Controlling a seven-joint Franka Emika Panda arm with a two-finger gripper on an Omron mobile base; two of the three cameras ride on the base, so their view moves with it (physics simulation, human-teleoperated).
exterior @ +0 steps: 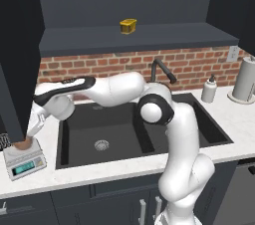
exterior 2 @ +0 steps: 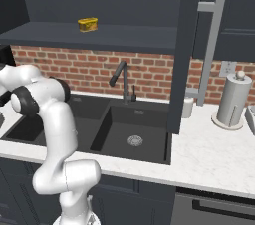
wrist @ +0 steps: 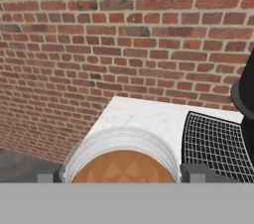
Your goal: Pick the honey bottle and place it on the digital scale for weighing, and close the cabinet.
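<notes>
cabinet: dark charcoal door with a long vertical silver bar handle stands open, swung out over the counter's right part in the right base view; in the left base view another dark panel hangs over the counter's left end.
counter: white marble, along a red brick wall, with a dark sink set in its middle.
arm: white, reaching across the sink to the counter's left end.
paper towel roll: upright at the counter's right end, back edge.
soap dispenser: white, at the back edge right of the sink.
digital scale: light grey, at the counter's front-left corner, teal display facing front.
honey bottle: amber, on the scale's plate, long axis tilted well off vertical, one round end facing the hand camera.
end effector: pointing nearly sideways at the bottle, fingertips either side of it; whether they press on it cannot be told.
yellow container: small, on the dark shelf above the sink.
</notes>
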